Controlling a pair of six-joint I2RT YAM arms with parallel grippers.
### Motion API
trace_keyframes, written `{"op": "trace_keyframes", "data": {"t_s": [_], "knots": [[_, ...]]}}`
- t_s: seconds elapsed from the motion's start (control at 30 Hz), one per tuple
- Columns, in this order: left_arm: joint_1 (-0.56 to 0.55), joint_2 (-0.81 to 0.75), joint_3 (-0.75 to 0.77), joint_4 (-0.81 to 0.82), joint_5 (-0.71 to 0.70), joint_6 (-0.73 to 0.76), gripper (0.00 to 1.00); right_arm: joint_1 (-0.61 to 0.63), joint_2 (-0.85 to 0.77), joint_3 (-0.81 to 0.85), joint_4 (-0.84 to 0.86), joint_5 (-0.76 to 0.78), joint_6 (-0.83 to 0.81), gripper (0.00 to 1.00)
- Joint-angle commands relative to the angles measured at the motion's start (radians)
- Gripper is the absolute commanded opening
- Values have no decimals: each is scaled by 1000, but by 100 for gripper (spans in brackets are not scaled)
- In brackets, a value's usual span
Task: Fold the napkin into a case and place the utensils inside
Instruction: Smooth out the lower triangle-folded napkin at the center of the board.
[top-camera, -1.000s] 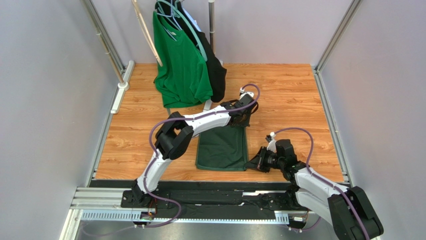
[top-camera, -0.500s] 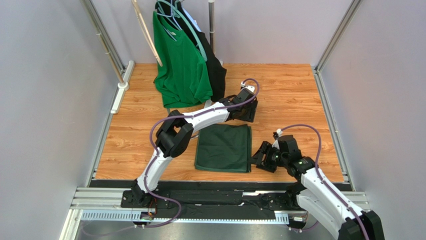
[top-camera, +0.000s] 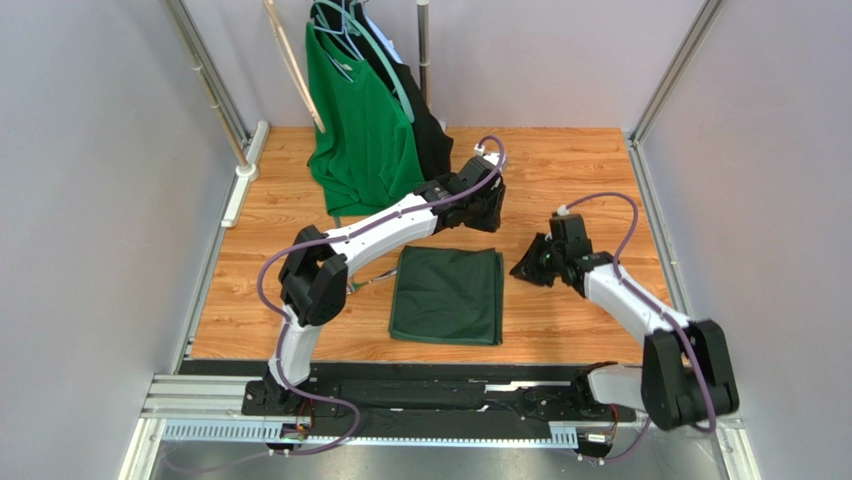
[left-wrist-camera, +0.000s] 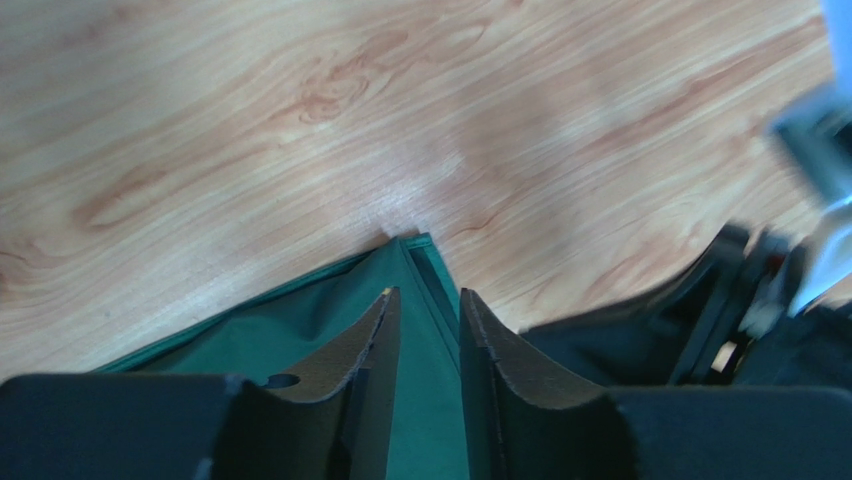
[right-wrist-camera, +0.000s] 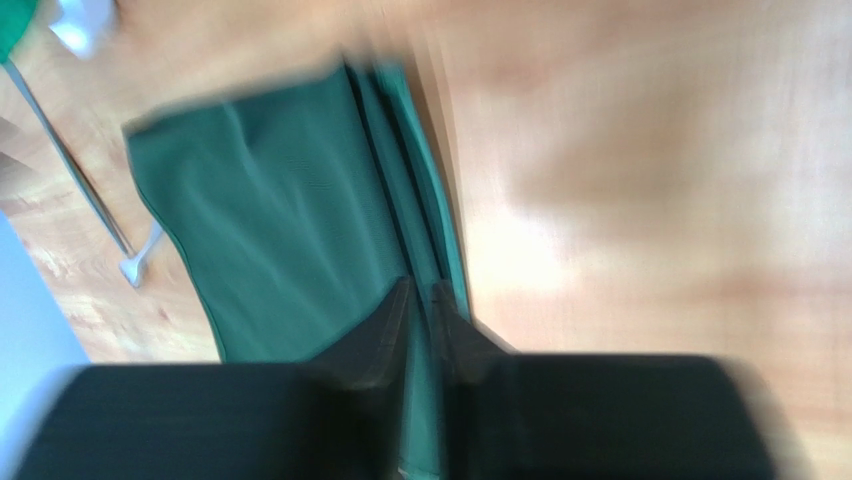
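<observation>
Napkin (top-camera: 447, 295): lies flat on the wooden table (top-camera: 585, 170) as a folded, roughly square dark green panel, near the middle of the table and a little toward the near edge; all four edges rest on the surface. The right wrist view, though blurred, shows several stacked hems running along one side edge. Left gripper (left-wrist-camera: 429, 296): positioned over the napkin's far right corner, fingers pointing down at the cloth. Its jaws are parted by a narrow gap, green cloth shows through that gap, and nothing is pinched between them – released. Right gripper (right-wrist-camera: 422, 285): in the overhead view it stands to the right of the napkin's far right corner, apart from the cloth. Its own camera shows a thin slit between the fingers with nothing in it – also released, so far as the blur allows. Behind the left arm, at the far side of the table, a bright green T-shirt (top-camera: 360, 130) and a black garment (top-camera: 432, 140) hang from a rack.
</observation>
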Motion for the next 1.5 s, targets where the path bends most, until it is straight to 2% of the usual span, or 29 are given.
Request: {"op": "trace_keyframes", "data": {"t_s": [0.0, 0.1, 0.23, 0.3, 0.53, 0.87, 0.97, 1.03, 1.3, 1.37, 1.47], "knots": [[-1, 118, 67, -79, 15, -30, 35, -61, 164, 97, 215, -100, -65, 5], [-3, 172, 115, -95, 16, -31, 34, -69, 224, 135, 252, -154, -87, 0], [-8, 202, 142, -95, 21, -37, 46, -77, 289, 139, 303, -177, -90, 0], [-9, 216, 146, -96, 9, -42, 49, -95, 316, 139, 345, -238, -79, 0], [-11, 273, 182, -101, 55, -54, 49, -103, 396, 142, 373, -259, -80, 0], [-11, 325, 204, -107, 46, -36, 54, -124, 468, 125, 419, -282, -82, 0], [-11, 330, 202, -103, 49, -31, 48, -126, 479, 134, 401, -275, -88, 0], [-11, 330, 198, -95, 53, -33, 41, -127, 493, 139, 390, -268, -90, 0], [-11, 296, 186, -76, 44, -37, 4, -127, 525, 146, 386, -260, -96, 0], [-12, 275, 172, -69, 41, -39, 0, -127, 531, 145, 386, -256, -99, 0], [-20, 245, 147, -49, 42, -45, 0, -127, 534, 143, 384, -256, -96, 0]]}}
